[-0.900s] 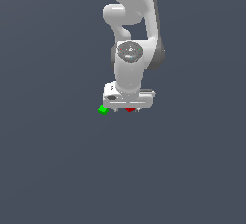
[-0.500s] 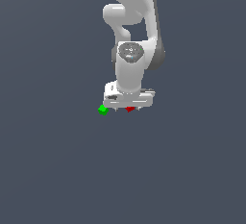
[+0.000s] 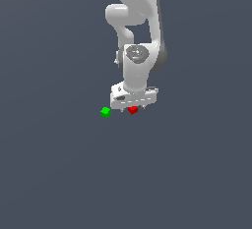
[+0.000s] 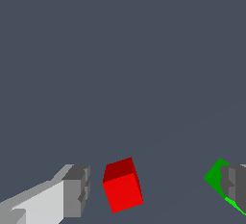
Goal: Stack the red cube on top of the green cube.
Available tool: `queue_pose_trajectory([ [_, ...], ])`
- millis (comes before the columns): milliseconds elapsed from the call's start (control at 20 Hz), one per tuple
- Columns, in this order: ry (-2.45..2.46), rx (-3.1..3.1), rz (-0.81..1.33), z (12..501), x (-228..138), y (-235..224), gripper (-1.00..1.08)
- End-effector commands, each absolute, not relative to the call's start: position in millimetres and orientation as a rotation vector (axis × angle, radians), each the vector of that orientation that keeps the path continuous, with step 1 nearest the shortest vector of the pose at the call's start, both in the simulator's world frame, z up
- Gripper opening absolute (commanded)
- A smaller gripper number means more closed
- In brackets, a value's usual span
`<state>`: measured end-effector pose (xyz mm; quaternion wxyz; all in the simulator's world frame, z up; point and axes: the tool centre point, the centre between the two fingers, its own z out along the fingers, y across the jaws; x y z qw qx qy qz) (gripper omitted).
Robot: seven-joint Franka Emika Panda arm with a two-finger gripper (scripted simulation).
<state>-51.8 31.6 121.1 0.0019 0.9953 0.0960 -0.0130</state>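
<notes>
The gripper (image 4: 156, 194) stands wide, its two grey fingertip pads (image 4: 77, 189) well apart and gripping nothing. Between them lies the red cube (image 4: 123, 185), with clear floor showing on either side of it, so neither pad touches it. It sits closer to the pad on the white finger than to the other one, and it is turned a little askew to the line of the fingers.

From across the room, the white hand (image 3: 134, 99) hangs low over the red cube (image 3: 132, 109), which peeks out from under its lower edge. Whether the fingertips reach the floor is too small to tell.

The green cube (image 3: 105, 112) rests on the floor just beside the red cube, toward the exterior view's left, apart from it and outside the hand. In the wrist view the far finger partly covers the green cube (image 4: 214, 176).

Both cubes lie on the plain dark grey floor (image 3: 59, 164).
</notes>
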Motion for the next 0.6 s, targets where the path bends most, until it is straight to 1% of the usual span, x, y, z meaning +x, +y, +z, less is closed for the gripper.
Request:
queue_pose_trajectory([
  [0,0.395,3.113,-0.034,112,-65,35,1.00],
  [300,0.612,3.080,-0.015,90,-97,40,1.00],
  [550,0.735,3.055,-0.005,77,-115,40,1.00],
])
